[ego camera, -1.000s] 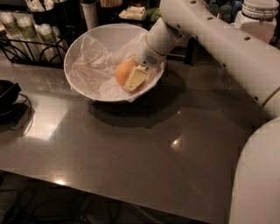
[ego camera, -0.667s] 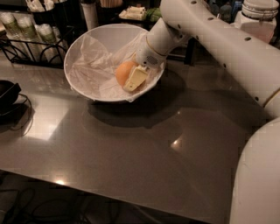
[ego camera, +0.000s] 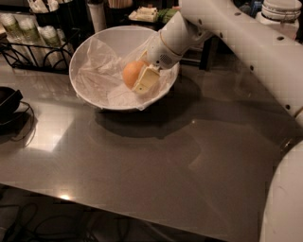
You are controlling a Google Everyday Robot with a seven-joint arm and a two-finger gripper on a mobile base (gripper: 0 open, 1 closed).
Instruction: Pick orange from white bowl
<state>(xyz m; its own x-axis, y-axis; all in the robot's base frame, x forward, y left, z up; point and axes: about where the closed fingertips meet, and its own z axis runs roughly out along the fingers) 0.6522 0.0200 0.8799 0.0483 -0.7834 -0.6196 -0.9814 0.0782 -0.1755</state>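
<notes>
The hand has closed and risen a little since a second ago: it is still at the orange inside the bowl, and the bowl stands where it stood.

At the far left edge a black object [ego camera: 6, 101] lies on the grey, glossy worktop [ego camera: 142, 165], with a thin cable looping beside it. Behind it, at the top left, a black wire rack [ego camera: 28, 52] holds pale jars. Next comes the white bowl [ego camera: 76, 66], wide and tilted so that its mouth faces forward; crinkled white paper [ego camera: 100, 66] lines it and spills a little over the near rim. The orange [ego camera: 130, 73] sits in the right half of the bowl, on the paper, close to the middle. The hand [ego camera: 142, 81] is just right of it, its pale yellowish end lying against the fruit's right side; whether it grips the orange or only touches it I cannot tell. From the hand the thick white arm [ego camera: 227, 33] runs up and to the right, over the bowl's rim. A white jar [ego camera: 281, 12] stands at the top right, and the robot's white body [ego camera: 284, 203] fills the lower right corner.
</notes>
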